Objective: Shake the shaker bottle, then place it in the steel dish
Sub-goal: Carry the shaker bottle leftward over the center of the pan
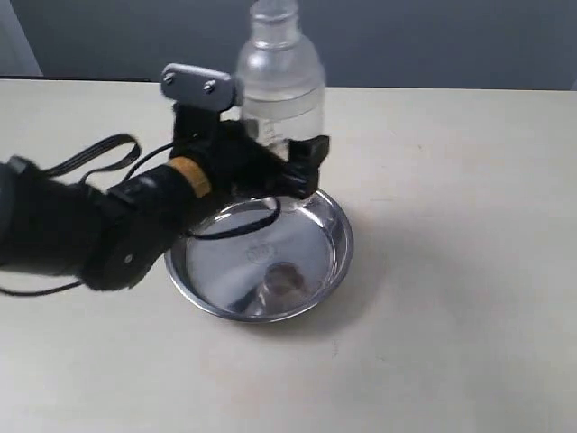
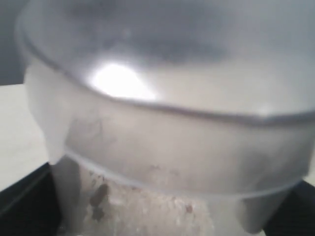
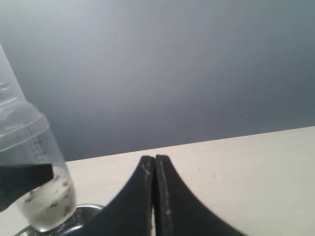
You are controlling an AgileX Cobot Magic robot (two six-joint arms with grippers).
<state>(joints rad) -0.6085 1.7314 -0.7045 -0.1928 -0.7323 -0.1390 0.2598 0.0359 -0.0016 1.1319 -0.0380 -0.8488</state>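
Observation:
The clear shaker bottle (image 1: 279,77) is held upright in the air above the far rim of the steel dish (image 1: 212,280), with its small cap at the top edge of the exterior view. My left gripper (image 1: 270,162) is shut on the bottle's lower body. The left wrist view is filled by the bottle (image 2: 167,123), with whitish grains and dark specks at its base. In the right wrist view the bottle (image 3: 34,162) hangs just over the dish rim (image 3: 74,226). My right gripper (image 3: 155,160) is shut with nothing in it, and it does not appear in the exterior view.
The dish lies on a pale beige table (image 1: 469,298), with a dark blue-grey wall (image 1: 433,36) behind it. Black cables (image 1: 99,153) loop off the left arm over the table's left side.

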